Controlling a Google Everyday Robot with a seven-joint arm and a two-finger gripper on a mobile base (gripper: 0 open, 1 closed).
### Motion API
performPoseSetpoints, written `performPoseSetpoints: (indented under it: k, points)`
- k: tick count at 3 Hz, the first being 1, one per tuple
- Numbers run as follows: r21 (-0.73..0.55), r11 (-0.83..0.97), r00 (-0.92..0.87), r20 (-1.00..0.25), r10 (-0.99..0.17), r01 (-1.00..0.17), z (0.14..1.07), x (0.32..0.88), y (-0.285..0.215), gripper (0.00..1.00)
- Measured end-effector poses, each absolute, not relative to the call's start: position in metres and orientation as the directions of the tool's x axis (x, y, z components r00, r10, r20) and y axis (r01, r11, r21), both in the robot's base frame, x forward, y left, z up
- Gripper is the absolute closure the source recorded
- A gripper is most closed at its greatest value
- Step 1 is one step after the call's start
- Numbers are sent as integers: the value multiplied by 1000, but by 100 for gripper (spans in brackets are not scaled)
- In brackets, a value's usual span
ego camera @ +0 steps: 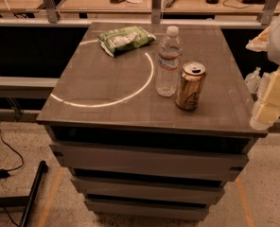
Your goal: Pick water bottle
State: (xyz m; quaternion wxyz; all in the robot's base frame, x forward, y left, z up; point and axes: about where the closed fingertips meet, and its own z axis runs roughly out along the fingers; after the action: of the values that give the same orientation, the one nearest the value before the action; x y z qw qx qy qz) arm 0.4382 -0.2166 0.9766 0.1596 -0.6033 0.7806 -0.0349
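Note:
The water bottle (168, 63) is clear ribbed plastic with a white cap and a pale label with red marks. It stands upright on the brown table (107, 79), right of centre. A gold drink can (190, 85) stands just to its right and a little nearer, shorter than the bottle. My gripper (267, 105) shows as pale cream parts at the right edge of the view, beyond the table's right side. It is well to the right of the bottle and touches nothing.
A green snack bag (126, 39) lies at the table's far left. A white arc is marked on the tabletop. Small pump-top bottles (253, 79) stand off the table to the right. Cluttered desks run behind a rail; cables and a black pole lie on the floor at left.

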Motion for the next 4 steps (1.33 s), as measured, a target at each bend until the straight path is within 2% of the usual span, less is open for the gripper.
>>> performPoseSetpoints:
  k: [2,3,4]
  points:
    - [-260,303,-232,-271,-934,-917,987,453,-210,0]
    - [-263,316,-216,-346,-913,-912,993,484,-185,0]
    - [-206,369,-256,-428,-867,-906,992,534,-148,0]
